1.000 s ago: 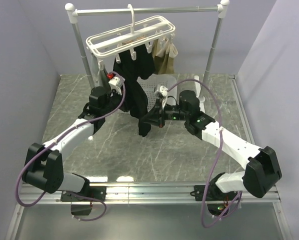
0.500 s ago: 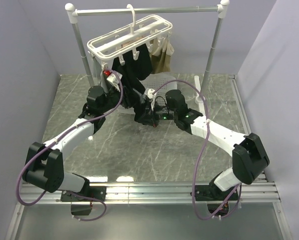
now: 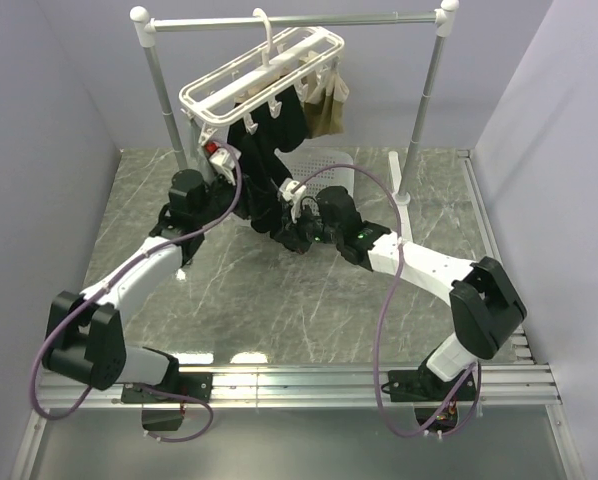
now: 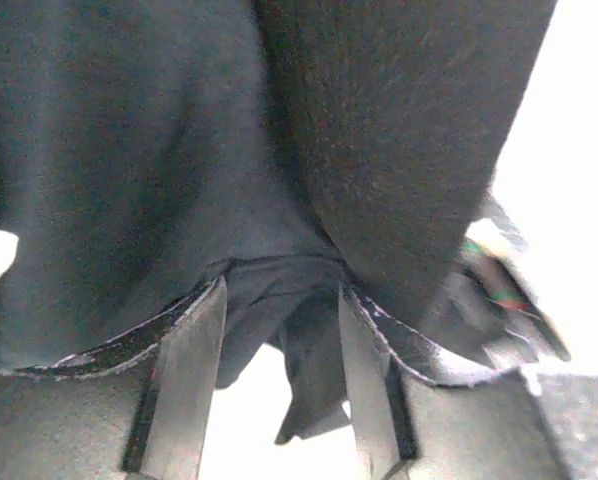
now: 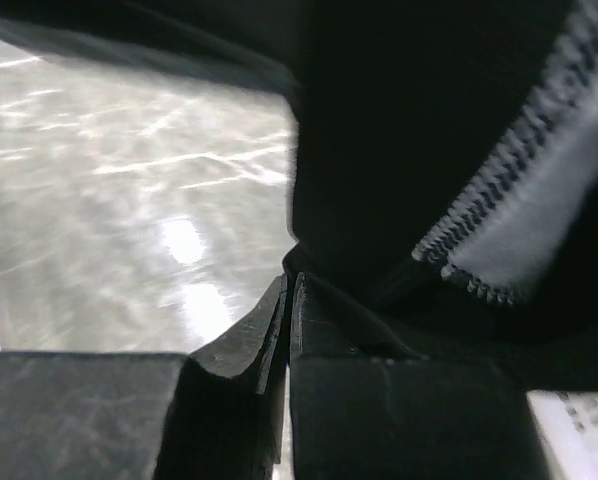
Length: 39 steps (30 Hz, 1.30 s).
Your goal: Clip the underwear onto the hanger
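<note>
- Jaws first: the right jaws are pressed fully together, pinching a fold of the underwear (image 5: 399,130) beside a stitched hem.
- The left jaws stand parted, with black fabric bunched loosely in the gap and not visibly squeezed.
- The underwear hangs from the hanger (image 3: 259,70) over the far edge of the counter (image 3: 279,300), its lower part drawn toward both arms.
- Step, as I judge it: part seems pegged already, and the hanging fabric is being drawn down below the pegs. The next move calls for the right jaws to let go without tugging the underwear off.
- A tan garment (image 3: 326,108) shares the hanger's right end and a white basket (image 3: 324,165) sits behind. The tilted frame and dangling pegs crowd the approach.
</note>
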Tool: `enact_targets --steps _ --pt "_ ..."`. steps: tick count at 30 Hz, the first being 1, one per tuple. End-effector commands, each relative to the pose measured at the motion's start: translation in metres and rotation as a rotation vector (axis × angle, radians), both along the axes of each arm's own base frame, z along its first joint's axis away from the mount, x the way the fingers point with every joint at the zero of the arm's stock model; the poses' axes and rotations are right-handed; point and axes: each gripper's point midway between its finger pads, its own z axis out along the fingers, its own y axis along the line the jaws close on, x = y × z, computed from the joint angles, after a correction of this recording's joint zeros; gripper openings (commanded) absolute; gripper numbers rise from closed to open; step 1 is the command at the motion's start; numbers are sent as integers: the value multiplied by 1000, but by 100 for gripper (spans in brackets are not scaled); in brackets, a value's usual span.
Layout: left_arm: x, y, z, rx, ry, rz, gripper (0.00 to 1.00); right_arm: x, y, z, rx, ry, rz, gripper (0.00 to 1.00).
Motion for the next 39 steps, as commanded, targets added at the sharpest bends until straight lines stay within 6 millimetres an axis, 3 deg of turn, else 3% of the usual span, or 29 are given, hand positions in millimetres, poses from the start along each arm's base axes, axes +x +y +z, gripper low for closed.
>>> enact_targets --steps 1,2,5,13,18,27,32,39 --pt "-15 19 29 25 -99 -3 56 36 -1 14 21 -72 -159 0" --pt "-16 23 29 46 -115 -4 63 40 0 12 19 -70 -167 0" --pt "-25 36 31 65 -124 -12 68 46 6 10 21 -64 -169 0" --pt "-37 65 31 97 -135 22 71 56 18 5 24 -27 -172 0" --pt "-38 69 34 107 -159 21 71 57 22 11 28 -27 -155 17" --pt "-45 67 36 168 -286 -53 72 46 14 29 24 -79 -118 29" --pt "-49 64 35 179 -315 -94 72 43 6 34 3 -111 -122 42" --pt "-47 63 33 189 -338 -109 72 37 -1 45 11 -137 -123 47"
